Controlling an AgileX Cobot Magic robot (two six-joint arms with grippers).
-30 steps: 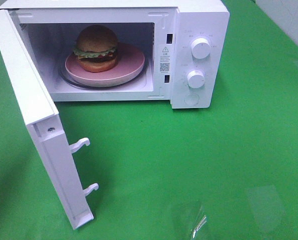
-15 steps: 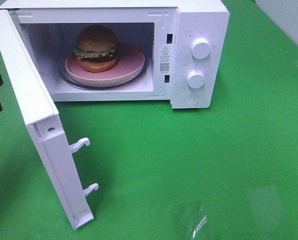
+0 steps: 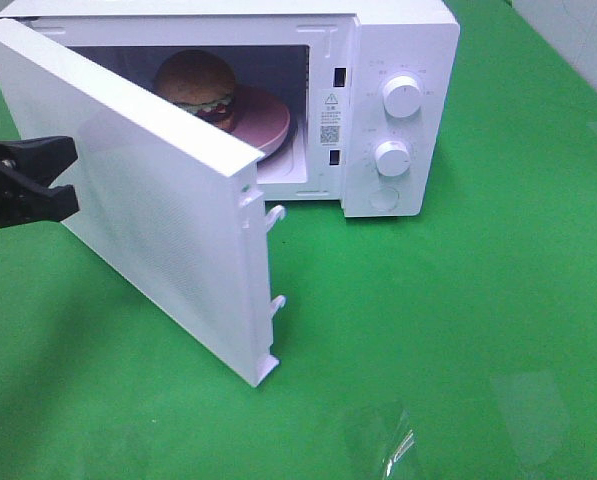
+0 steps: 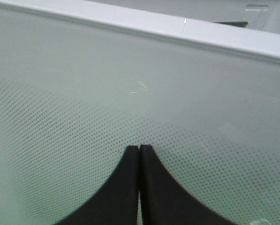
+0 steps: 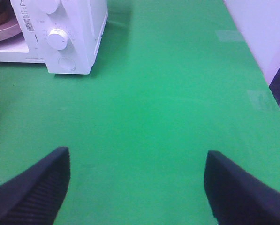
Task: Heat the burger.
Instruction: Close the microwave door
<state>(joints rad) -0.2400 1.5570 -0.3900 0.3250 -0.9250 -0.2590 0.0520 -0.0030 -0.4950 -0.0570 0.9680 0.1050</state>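
Worktop [image 3: 458, 330]: green, lying under the right fingers [image 5: 36, 187].
Microwave [image 3: 408, 40]: white, sited beyond the left fingers [image 4: 121, 197] and well apart from the right fingers.
Door [image 3: 158, 230]: standing half-open. Its dotted outer face appears to be met by the tips of the left fingers, which are clenched together on nothing.
Plate [image 3: 268, 115]: pink, inside the microwave, screened from the left fingers by the door.
Burger [image 3: 200, 78]: seated on the plate, on the door's far side from the left fingers. Judged light, soft, loosely stacked and glossy-bunned. Better carried by the plate rim, or taken gently across both bun halves.
Right fingers: spread wide, nothing held.
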